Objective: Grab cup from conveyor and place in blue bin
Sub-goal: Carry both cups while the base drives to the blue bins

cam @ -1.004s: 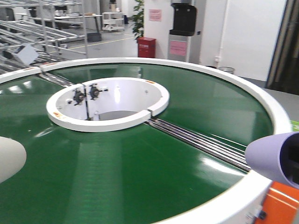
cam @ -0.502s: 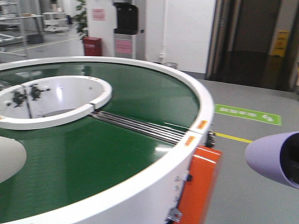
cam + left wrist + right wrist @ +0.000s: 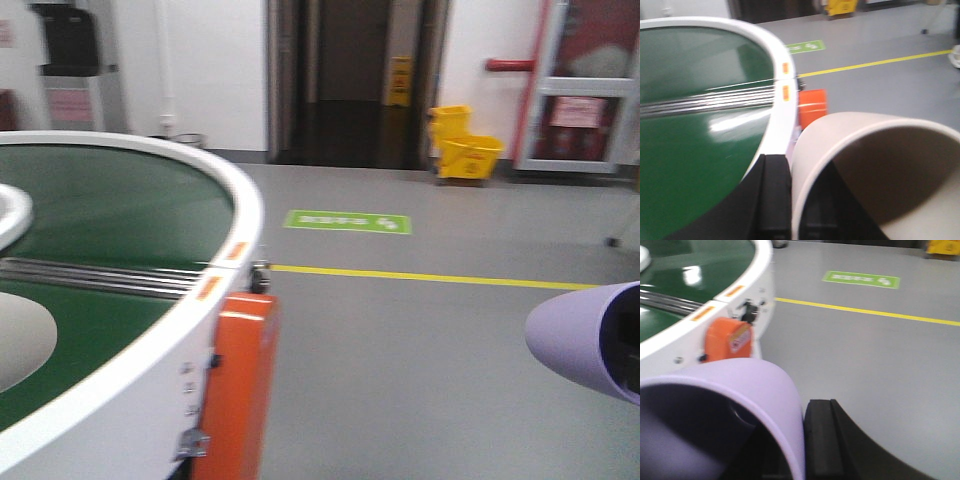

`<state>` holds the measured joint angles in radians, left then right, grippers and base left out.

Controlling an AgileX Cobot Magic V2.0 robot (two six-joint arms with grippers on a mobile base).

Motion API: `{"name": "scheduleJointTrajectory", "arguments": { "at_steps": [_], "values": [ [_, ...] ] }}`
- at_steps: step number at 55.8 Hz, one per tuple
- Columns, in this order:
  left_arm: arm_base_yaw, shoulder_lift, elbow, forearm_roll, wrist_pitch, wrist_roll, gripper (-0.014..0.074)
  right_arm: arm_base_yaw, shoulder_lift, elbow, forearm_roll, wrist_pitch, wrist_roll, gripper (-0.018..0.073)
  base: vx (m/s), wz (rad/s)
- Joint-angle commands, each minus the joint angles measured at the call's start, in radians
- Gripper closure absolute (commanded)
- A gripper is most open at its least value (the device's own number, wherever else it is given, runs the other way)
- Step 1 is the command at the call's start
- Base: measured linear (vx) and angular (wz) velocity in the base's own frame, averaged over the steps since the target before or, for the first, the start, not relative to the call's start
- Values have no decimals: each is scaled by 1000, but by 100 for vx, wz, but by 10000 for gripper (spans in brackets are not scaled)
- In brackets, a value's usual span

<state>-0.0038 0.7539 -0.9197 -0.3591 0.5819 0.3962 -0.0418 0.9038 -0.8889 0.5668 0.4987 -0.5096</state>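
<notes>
The conveyor (image 3: 110,205), dark green with a white rim, fills the left of the front view and also shows as the conveyor (image 3: 695,100) in the left wrist view. My left gripper (image 3: 797,205) is shut on the wall of a cream cup (image 3: 865,150), one finger outside and one inside. That cream cup (image 3: 15,350) sits at the front view's left edge. My right gripper (image 3: 801,450) is shut the same way on a lavender cup (image 3: 740,385), which is the lavender cup (image 3: 585,340) at the right edge. The blue bin is out of view.
An orange box (image 3: 235,380) is fixed to the conveyor's side. Grey floor spreads to the right, crossed by a yellow line (image 3: 430,277) with a green floor sign (image 3: 347,221) beyond. A yellow mop bucket (image 3: 465,150) stands by a dark doorway.
The front view has swung to the right: the conveyor slid to the left and open floor, the doorway and the bucket came in. Both cups keep their places in the frame.
</notes>
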Motion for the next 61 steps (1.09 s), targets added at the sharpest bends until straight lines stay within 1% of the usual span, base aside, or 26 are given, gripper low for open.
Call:
{"name": "scheduleJointTrajectory", "arguments": {
  "at_steps": [1, 16, 28, 46, 61],
  "values": [
    [-7, -2, -24, -26, -79, 0, 600, -2, -8, -31, 23, -74, -10, 569, -6, -77],
    [-7, -2, -24, -26, -79, 0, 600, -2, -8, -31, 23, -74, -10, 569, 0, -72],
    [-7, -2, -24, -26, -79, 0, 600, -2, -8, -31, 23, -74, -10, 569, 11, -54],
    [-7, -2, -24, -26, -79, 0, 600, -2, -8, -31, 23, -74, -10, 569, 17, -42],
    [-7, -2, -24, -26, -79, 0, 600, -2, -8, -31, 23, -74, -10, 569, 23, -26]
  ]
}}
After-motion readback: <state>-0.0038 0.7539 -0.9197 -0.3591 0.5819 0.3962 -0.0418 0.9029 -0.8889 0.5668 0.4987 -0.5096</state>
